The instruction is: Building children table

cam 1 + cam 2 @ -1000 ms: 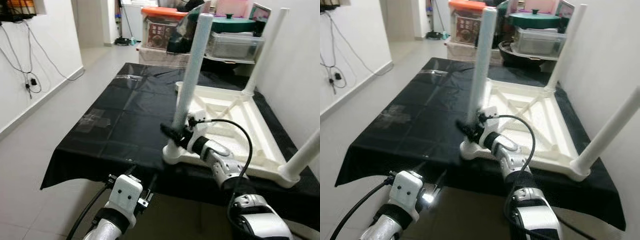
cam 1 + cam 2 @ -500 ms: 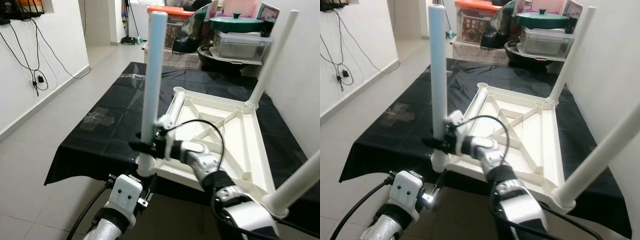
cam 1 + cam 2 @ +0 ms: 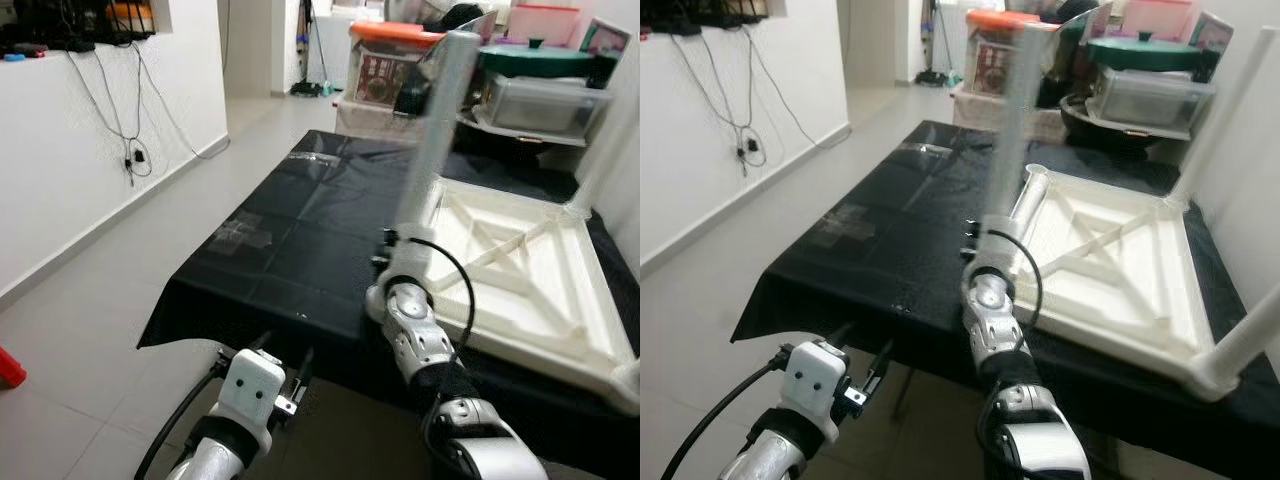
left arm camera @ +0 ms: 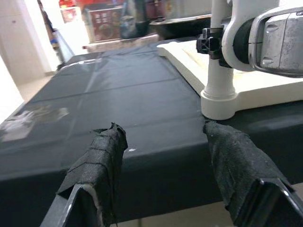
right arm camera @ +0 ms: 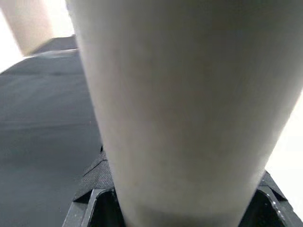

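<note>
Black plastic sheeting covers the desk (image 3: 290, 235), where an upturned white plastic children's table (image 3: 520, 280) lies. Right gripper (image 3: 398, 262) fingers clasp its near-corner white tubular leg (image 3: 432, 130), held upright. Left gripper (image 4: 165, 163) hovers at the desk edge, fingers (image 4: 97, 163) spread apart, holding nothing.

The upright table leg (image 3: 432, 140) is smeared by motion blur in both eye views, its outline soft and see-through. The right claw (image 3: 392, 250) is mostly hidden behind its own wrist (its fingers sit behind the leg). The upturned table frame (image 3: 520, 270) runs off the right edge.
</note>
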Controlling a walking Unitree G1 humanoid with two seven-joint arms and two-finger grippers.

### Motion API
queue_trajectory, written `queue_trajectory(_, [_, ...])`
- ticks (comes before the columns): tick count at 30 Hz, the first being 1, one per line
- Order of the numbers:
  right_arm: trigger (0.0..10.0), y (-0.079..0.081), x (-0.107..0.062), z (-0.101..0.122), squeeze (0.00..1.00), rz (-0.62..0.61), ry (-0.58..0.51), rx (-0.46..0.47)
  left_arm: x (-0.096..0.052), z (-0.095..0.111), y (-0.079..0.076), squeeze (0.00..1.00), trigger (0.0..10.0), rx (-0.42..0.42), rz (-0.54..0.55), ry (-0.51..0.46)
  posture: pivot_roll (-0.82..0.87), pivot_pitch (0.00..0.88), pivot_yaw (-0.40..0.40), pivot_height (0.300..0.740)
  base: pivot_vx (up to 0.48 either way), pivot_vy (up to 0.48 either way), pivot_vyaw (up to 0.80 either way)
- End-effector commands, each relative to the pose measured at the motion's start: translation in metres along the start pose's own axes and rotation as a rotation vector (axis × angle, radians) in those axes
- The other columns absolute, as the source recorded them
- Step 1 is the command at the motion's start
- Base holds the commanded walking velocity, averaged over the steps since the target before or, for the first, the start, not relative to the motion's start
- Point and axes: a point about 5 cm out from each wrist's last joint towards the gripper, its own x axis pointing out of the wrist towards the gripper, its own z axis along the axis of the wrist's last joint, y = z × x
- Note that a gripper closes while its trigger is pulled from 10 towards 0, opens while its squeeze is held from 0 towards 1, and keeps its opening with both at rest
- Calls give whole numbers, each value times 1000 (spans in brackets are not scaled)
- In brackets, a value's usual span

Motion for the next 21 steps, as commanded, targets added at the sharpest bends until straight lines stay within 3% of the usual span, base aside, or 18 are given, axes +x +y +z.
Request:
queue_trajectory(1, [0, -2, -4, -10, 0, -52, 39, 25, 1, -2, -1, 0, 10000, 0, -6, 5, 135, 0, -91, 740, 0, 0, 0])
queue_trajectory(2, [0, -2, -4, -10, 0, -52, 39, 25, 1, -2, -1, 0, 10000, 0, -6, 5, 135, 0, -91, 740, 0, 0, 0])
queue_trajectory(3, [7373, 2, -5, -10, 0, -29, 36, 22, 1, -2, -1, 0, 10000, 0, -7, 5, 132, 0, -89, 740, 0, 0, 0])
queue_trajectory(5, [7373, 4, -6, -10, 0, -14, 35, 20, 1, -2, -1, 0, 10000, 1, -8, 6, 132, 0, -89, 740, 0, 0, 0])
queue_trajectory(6, [10000, 8, -6, -10, 0, 25, 23, 11, 0, -2, -1, 0, 10000, 1, -9, 6, 132, 0, -88, 740, 0, 0, 0])
queue_trajectory(7, [10000, 14, -9, -9, 1000, 93, 3, 29, 0, -2, -1, 0, 10000, 1, -10, 7, 133, 0, -89, 740, 0, 0, 0])
queue_trajectory(12, [10000, 27, -14, -2, 1000, 232, -73, 30, 0, -3, -2, 0, 10000, 2, -12, 9, 135, 0, -88, 740, 0, 0, 0])
queue_trajectory(13, [10000, 30, -14, 0, 0, 314, -86, 58, 0, -3, -2, 0, 10000, 1, -11, 9, 134, 0, -85, 740, 0, 0, 0])
queue_trajectory(14, [10000, 33, -14, 3, 0, 399, -97, 97, 0, -3, -2, 0, 10000, 0, -10, 9, 134, 0, -85, 740, 0, 0, 0])
queue_trajectory(16, [10000, 33, -14, 4, 0, 414, -98, 106, 0, -3, -2, 0, 10000, 0, -10, 9, 134, 0, -85, 740, 0, 0, 0])
queue_trajectory(17, [10000, 36, -13, 5, 0, 533, -90, 105, 0, -3, -2, 0, 10000, 0, -11, 8, 137, 0, -86, 740, 0, 0, 0])
queue_trajectory(18, [10000, 36, -13, 5, 0, 533, -90, 105, 0, -3, -2, 0, 10000, 0, -11, 8, 137, 0, -86, 740, 0, 0, 0])
queue_trajectory(19, [10000, 39, -13, 7, 0, 686, -70, 99, 0, -3, -2, 0, 10000, 0, -11, 8, 134, 0, -82, 740, 0, 0, 0])
queue_trajectory(20, [10000, 39, -13, 7, 0, 686, -70, 99, 0, -3, -2, 0, 10000, 0, -11, 8, 134, 0, -82, 740, 0, 0, 0])
queue_trajectory(21, [10000, 42, -14, 9, 0, 850, -46, 84, 0, -3, -2, 0, 10000, -1, -12, 7, 133, 0, -83, 740, 0, 0, 0])
